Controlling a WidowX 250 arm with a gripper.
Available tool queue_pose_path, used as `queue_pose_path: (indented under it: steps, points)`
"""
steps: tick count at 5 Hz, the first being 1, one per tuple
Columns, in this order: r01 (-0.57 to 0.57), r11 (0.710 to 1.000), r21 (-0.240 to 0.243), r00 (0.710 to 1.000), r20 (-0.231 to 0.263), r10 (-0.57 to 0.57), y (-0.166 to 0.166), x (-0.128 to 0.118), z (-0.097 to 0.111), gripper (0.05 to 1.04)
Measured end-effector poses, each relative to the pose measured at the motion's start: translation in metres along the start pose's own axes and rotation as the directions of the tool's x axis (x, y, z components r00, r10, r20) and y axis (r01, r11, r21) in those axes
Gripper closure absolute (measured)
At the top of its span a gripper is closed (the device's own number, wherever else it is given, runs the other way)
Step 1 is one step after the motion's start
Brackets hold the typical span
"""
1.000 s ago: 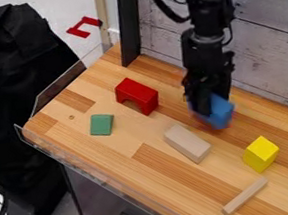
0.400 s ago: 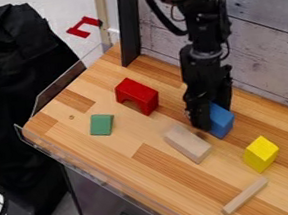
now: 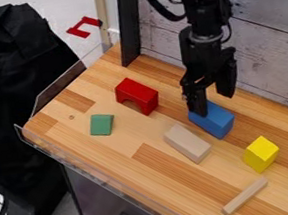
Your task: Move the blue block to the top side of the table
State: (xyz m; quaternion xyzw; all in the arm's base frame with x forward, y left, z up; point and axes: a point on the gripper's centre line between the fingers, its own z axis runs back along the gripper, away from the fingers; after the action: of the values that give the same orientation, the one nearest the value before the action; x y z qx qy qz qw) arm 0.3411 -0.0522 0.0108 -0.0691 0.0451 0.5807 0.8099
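Arm (image 3: 205, 32): black, enters at the top edge of my view, hangs nearly vertical. Black cable (image 3: 155, 4) bows out alongside its upper part. Gripper (image 3: 215, 105) points downward, its two fingers (image 3: 199, 103) spread, a distinct gap between them. From where I stand, one fingertip sits lower than the other.

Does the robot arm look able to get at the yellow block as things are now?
Probably yes: the gripper is open and nothing covers the yellow block, though the blue block lies between them and must be cleared.
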Motion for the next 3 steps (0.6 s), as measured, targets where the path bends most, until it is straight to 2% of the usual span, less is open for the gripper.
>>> queue_pose_path:
  steps: [1,2,3]
  points:
    - [0.15,0.988,-0.036,0.988,0.031,-0.149,-0.01,0.0,0.027,0.085]
    - [0.365,0.93,-0.035,0.93,0.05,-0.363,-0.007,-0.005,0.056,0.085]
    - [0.611,0.792,-0.012,0.784,0.144,-0.603,0.02,-0.004,0.091,0.085]
